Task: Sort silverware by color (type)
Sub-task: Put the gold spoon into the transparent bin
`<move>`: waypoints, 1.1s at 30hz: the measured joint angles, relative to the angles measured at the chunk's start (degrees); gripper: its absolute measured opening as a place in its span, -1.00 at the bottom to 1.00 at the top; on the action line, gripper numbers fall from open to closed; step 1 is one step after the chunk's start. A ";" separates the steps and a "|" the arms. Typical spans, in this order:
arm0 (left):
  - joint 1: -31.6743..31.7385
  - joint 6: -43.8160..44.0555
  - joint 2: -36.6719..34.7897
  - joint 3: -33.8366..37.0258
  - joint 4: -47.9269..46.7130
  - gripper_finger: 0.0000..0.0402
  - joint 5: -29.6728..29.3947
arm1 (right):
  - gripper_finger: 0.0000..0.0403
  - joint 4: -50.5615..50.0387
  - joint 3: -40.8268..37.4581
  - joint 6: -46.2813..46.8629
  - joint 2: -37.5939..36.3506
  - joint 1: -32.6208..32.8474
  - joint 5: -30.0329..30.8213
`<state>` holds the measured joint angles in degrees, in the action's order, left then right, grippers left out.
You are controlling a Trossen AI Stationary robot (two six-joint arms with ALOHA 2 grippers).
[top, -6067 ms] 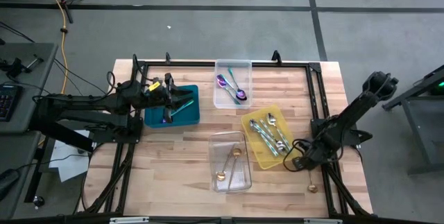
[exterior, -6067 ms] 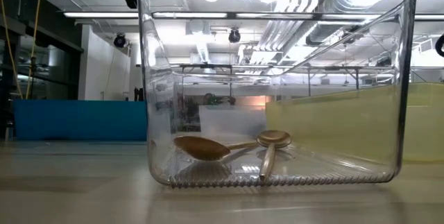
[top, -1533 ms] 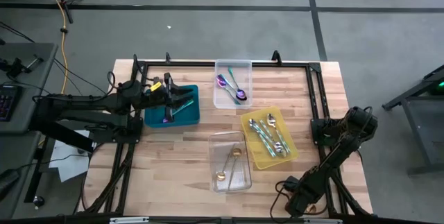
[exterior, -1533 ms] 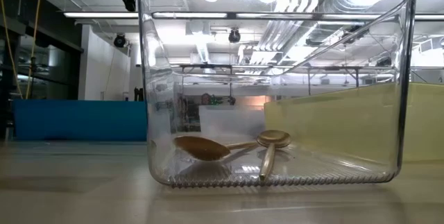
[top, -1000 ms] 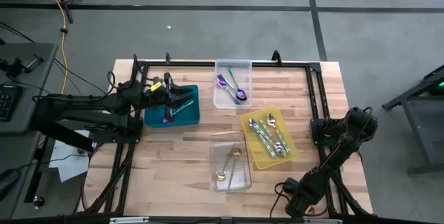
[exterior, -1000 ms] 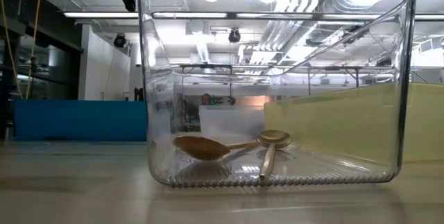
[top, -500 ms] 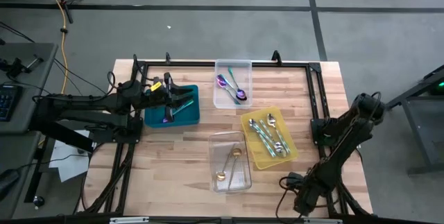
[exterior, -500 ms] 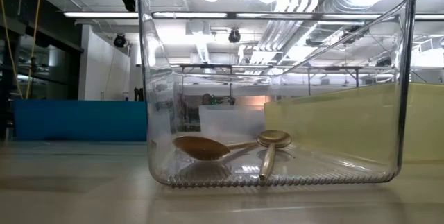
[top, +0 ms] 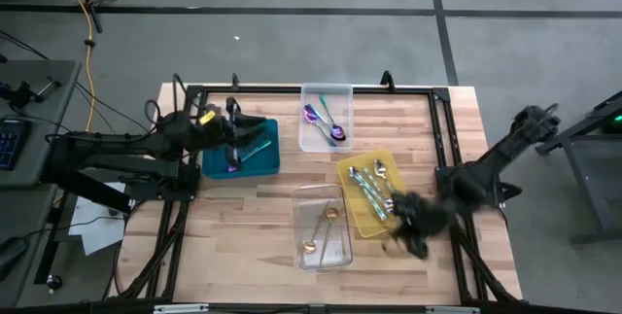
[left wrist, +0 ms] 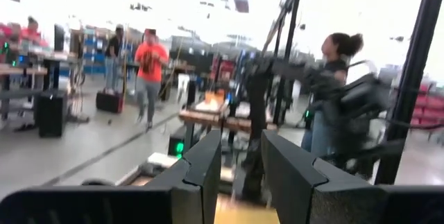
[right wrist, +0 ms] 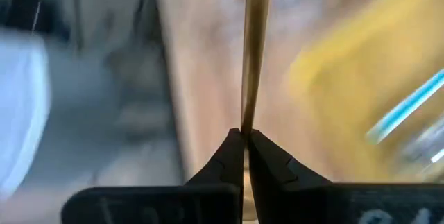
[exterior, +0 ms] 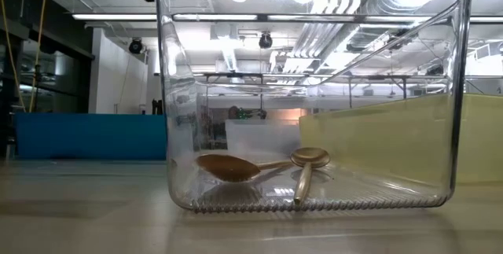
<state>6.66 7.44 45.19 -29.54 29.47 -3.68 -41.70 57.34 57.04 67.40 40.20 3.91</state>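
Looking at the wooden table point(top: 253, 217) from above, sorting seems mostly done, far as I can tell. Four trays sit spread around the middle: the teal tray point(top: 255, 163) at about 10 o'clock with a teal-handled piece point(top: 255, 146) in it, the clear tray at the back point(top: 327, 95) at 12 with the iridescent purple-blue spoons point(top: 326, 127), the yellow tray point(top: 362, 219) at 4 holding the silver pieces point(top: 381, 183), and the near clear tray point(top: 313, 258) at 6 with two gold spoons point(top: 321, 231). No loose cutlery shows on the bare wood.

What's left looks like one item: the right gripper point(right wrist: 245, 139) is pinched tight on a thin gold handle point(right wrist: 254, 50), hanging just off the yellow tray's 4 o'clock corner, so my guess is it belongs in the near clear tray with the other gold ones.

The left gripper point(left wrist: 241, 161) hovers over the teal tray, fingers a little apart with nothing between them
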 joint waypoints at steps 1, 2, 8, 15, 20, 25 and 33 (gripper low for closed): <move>0.00 0.41 0.00 0.00 1.19 -0.51 0.00 | -1.00 0.17 0.00 -2.82 -0.94 -2.89 2.47; 0.00 1.12 0.00 0.00 2.18 -0.51 0.00 | -1.00 0.57 0.00 -5.95 -1.64 -5.82 4.42; 0.00 4.39 0.02 0.00 3.86 -0.51 0.00 | -1.00 12.45 -0.04 -26.14 -1.53 -22.88 7.28; -0.72 7.47 2.65 -0.24 4.11 -0.51 0.00 | -1.00 29.75 -0.04 -38.65 2.80 -36.73 -0.12; -2.25 6.95 8.48 -3.36 3.79 -0.51 0.67 | -1.00 36.02 -0.07 -44.62 5.41 -41.66 -4.40; -2.38 5.53 13.34 -6.02 3.71 -0.51 5.49 | -1.00 36.57 -0.11 -45.54 6.37 -44.16 -7.81; -2.36 5.86 14.51 -6.58 3.46 -0.51 6.16 | -1.00 36.62 -0.11 -47.85 6.38 -44.45 -9.09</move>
<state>4.29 13.30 59.70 -36.12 32.93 2.48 -5.08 57.23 9.19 73.78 -4.25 -5.18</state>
